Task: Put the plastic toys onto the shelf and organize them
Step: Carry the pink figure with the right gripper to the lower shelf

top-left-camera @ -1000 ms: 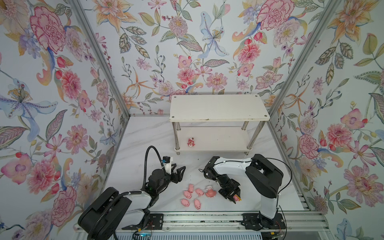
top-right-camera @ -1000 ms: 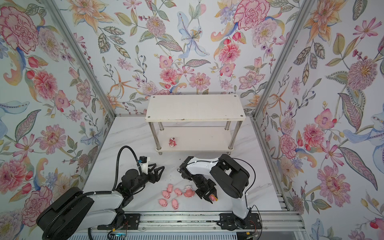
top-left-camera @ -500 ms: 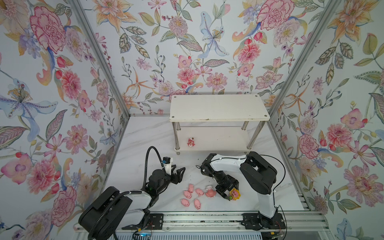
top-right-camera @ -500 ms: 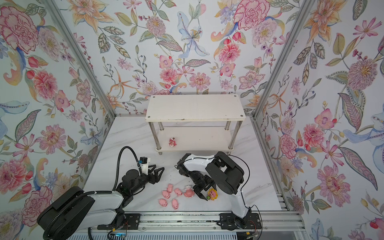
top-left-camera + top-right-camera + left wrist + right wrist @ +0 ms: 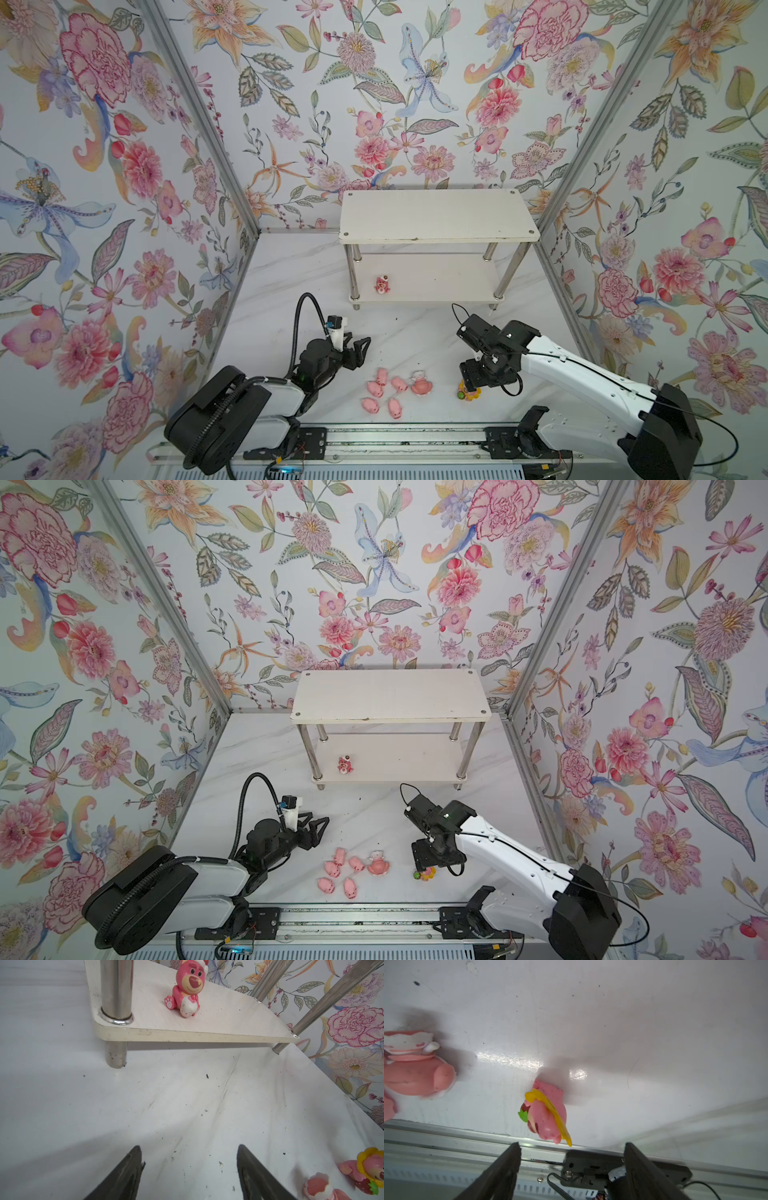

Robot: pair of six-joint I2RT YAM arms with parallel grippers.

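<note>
Shelf (image 5: pixel 436 216) stands at the back of the worktop (image 5: pixel 282 282), with only 1 toy, the red-pink bear (image 5: pixel 381 285), on its lower tier. Right tool (image 5: pixel 572 1145) has just let go: its jaws, clamped a second ago, now stand wide and empty above the yellow-petalled toy (image 5: pixel 548 1113), lying on its side by the front rail (image 5: pixel 446 1136). That pick likely needs redoing. Left tool (image 5: pixel 188 1147) hovers parted, empty. 5 pigs (image 5: pixel 375 389) wait nearby.

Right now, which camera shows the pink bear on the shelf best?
The left wrist view: the pink bear sits close and sharp on the lower tier of the shelf, face and paws clear. In both top views it is a tiny red-pink speck by a front leg. The right wrist view misses it.
</note>
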